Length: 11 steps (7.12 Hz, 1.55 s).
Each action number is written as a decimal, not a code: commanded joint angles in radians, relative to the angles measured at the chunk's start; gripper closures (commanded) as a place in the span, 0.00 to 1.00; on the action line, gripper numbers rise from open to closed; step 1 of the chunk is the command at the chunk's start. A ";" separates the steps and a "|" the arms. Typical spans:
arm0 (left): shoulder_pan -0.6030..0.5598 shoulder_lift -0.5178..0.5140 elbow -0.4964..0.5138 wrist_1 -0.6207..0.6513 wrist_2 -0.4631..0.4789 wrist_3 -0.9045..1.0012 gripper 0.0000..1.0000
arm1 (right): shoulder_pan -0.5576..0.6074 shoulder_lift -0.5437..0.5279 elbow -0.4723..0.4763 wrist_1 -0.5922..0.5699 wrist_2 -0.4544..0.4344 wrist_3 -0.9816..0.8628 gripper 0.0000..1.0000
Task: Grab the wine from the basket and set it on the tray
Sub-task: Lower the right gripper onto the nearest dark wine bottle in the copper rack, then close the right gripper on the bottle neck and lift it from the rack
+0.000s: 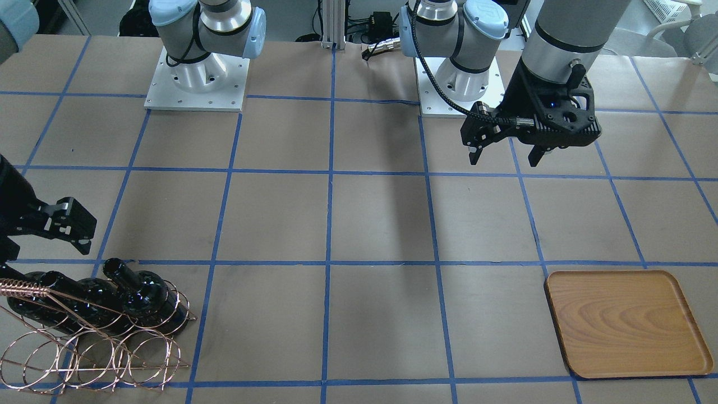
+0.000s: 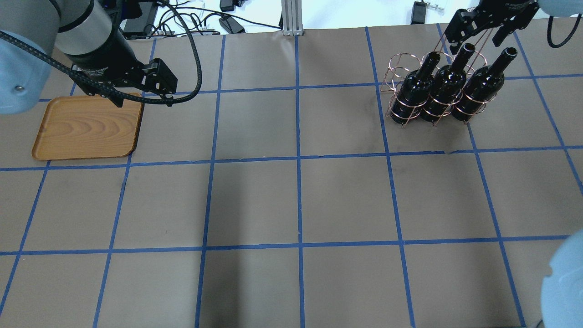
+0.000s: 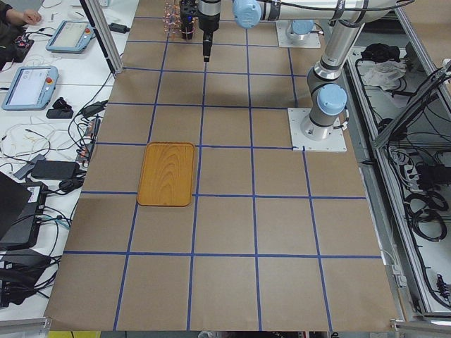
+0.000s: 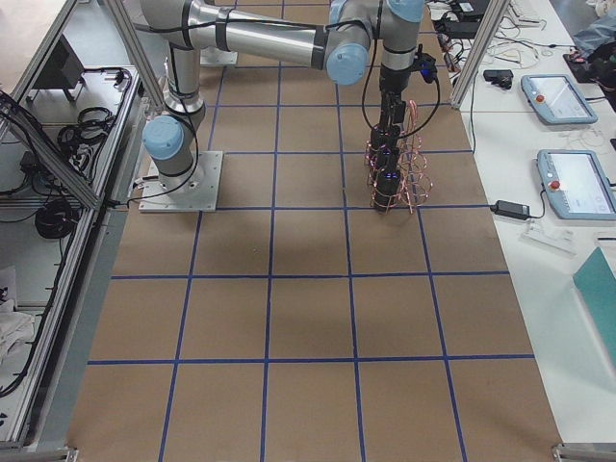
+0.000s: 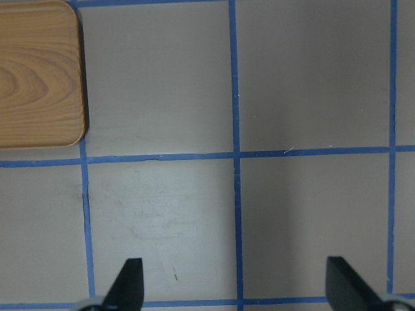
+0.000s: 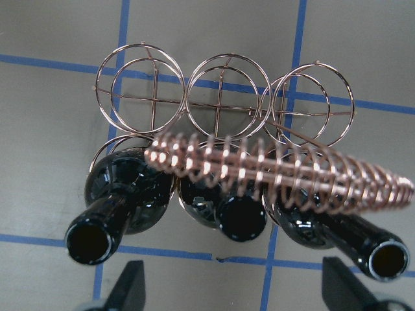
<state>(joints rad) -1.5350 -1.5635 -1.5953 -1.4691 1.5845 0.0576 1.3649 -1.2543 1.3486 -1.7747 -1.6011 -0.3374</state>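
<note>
Logging right gripper (image 6: 235, 282) hovering released, spread wide, over three glossy near-black glass wine bottles (image 2: 444, 98) standing in thin copper-coloured wire basket (image 2: 401, 68). Logging left gripper (image 1: 505, 156) hanging released too, grasping nothing, above table (image 1: 381, 224) near rectangular light-brown wooden tray (image 2: 86, 127).

Near the desk's far right corner three wine bottles (image 2: 444, 98) sit in the wire basket (image 2: 401, 68) — the right gripper (image 2: 476, 43) hangs over their necks, fingers apart. By the far left corner lies the tray (image 2: 82, 132), the left gripper (image 2: 144, 100) spread above bare table beside it.
</note>
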 commanded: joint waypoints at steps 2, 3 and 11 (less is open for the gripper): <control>0.000 0.002 -0.002 -0.002 0.002 0.001 0.00 | -0.007 0.053 -0.003 -0.057 0.038 0.011 0.16; 0.000 0.003 -0.002 -0.004 0.003 0.001 0.00 | -0.006 0.058 0.000 -0.057 0.047 0.026 0.20; 0.012 0.002 -0.002 0.000 0.002 0.002 0.00 | -0.006 0.027 -0.115 0.088 0.024 0.047 0.88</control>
<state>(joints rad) -1.5243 -1.5616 -1.5969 -1.4704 1.5856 0.0587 1.3585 -1.2083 1.2988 -1.7639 -1.5818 -0.3003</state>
